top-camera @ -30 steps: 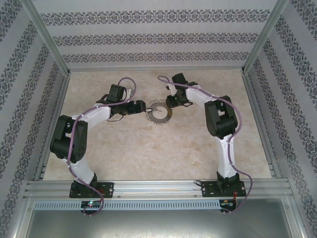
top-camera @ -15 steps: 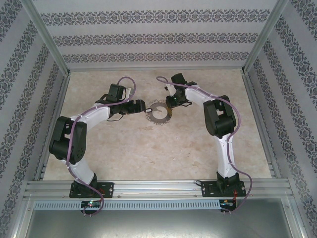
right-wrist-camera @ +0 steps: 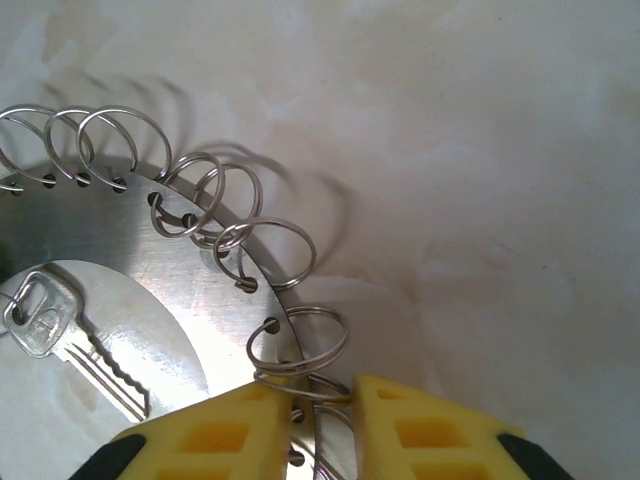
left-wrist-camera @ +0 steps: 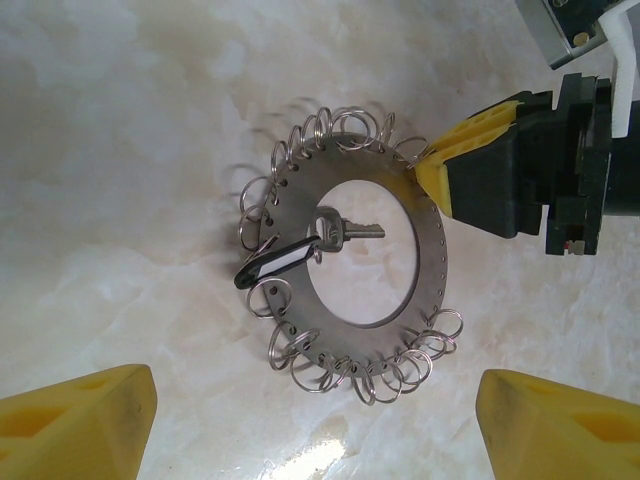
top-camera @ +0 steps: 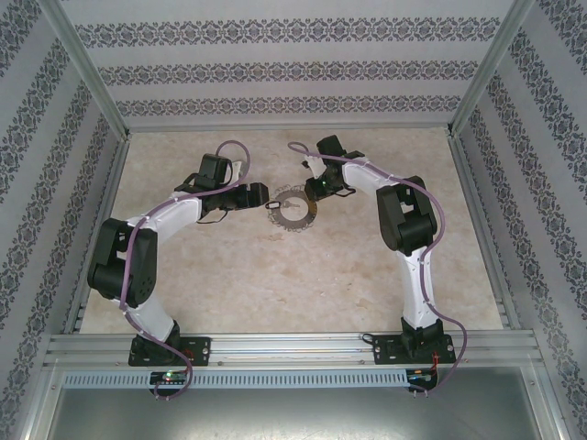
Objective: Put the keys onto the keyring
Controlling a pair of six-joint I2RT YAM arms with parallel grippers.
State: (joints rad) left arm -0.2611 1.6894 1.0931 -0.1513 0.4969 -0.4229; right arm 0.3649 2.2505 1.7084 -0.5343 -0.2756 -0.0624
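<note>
A flat silver disc (left-wrist-camera: 432, 272) lies on the marble table, with several split keyrings (left-wrist-camera: 340, 126) threaded through holes round its rim. One silver key (left-wrist-camera: 352, 231) with a black tag (left-wrist-camera: 275, 264) lies in the disc's central hole. My right gripper (right-wrist-camera: 322, 395) is closing at the disc's rim, and a keyring (right-wrist-camera: 298, 340) is loose between its yellow pads. In the left wrist view the right gripper (left-wrist-camera: 432, 168) is at the disc's upper right edge. My left gripper (left-wrist-camera: 320, 430) stands open just short of the disc's near edge, holding nothing. From above, the disc (top-camera: 291, 210) sits between both grippers.
Patterned walls and metal frame posts (top-camera: 110, 128) enclose the table on three sides. An aluminium rail (top-camera: 293, 348) runs along the near edge by the arm bases. Bare marble (top-camera: 293, 284) stretches between the arms.
The right gripper's jaws have narrowed at the disc's rim. The disc has shifted slightly to the left. The left gripper has barely moved.
</note>
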